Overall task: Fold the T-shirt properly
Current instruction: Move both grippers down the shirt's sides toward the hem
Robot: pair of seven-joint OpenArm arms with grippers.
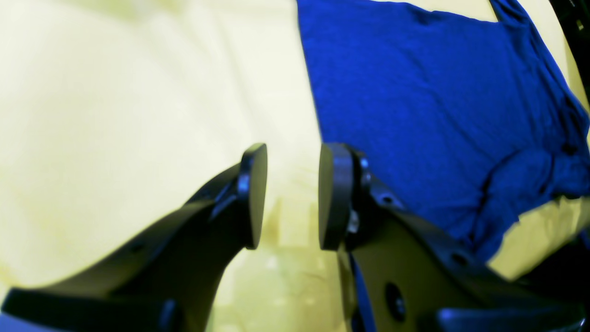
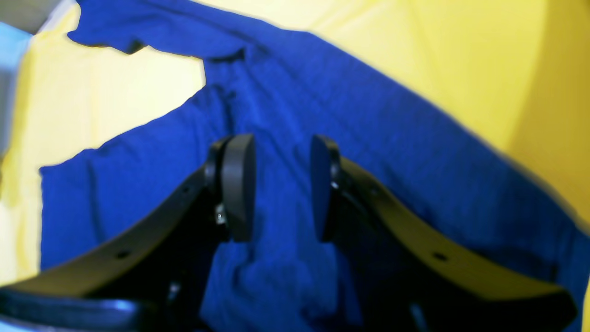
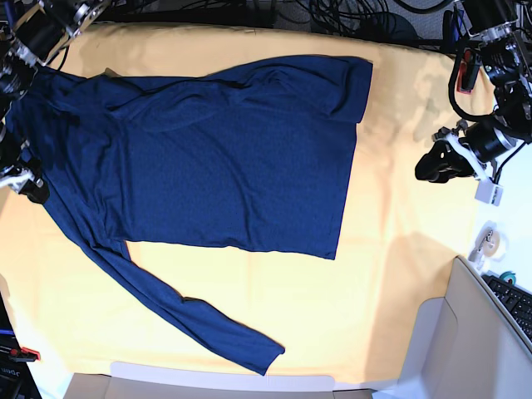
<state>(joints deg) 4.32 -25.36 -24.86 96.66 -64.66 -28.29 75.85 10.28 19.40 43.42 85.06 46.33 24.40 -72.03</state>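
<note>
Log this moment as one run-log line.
T-shirt: spread on yellow cloth, one sleeve out | left gripper: open, over cloth | right gripper: open, above shirt | folding: not begun

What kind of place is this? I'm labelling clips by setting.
Probably a robotics lab bench, not a home: a T-shirt lies spread on a yellow-orange cloth, tangled cables lie at one corner, and a keyboard sits at another.

We see the T-shirt spread on the yellow-orange cloth, one sleeve trailing toward 6 o'clock, left gripper at 3.
</note>
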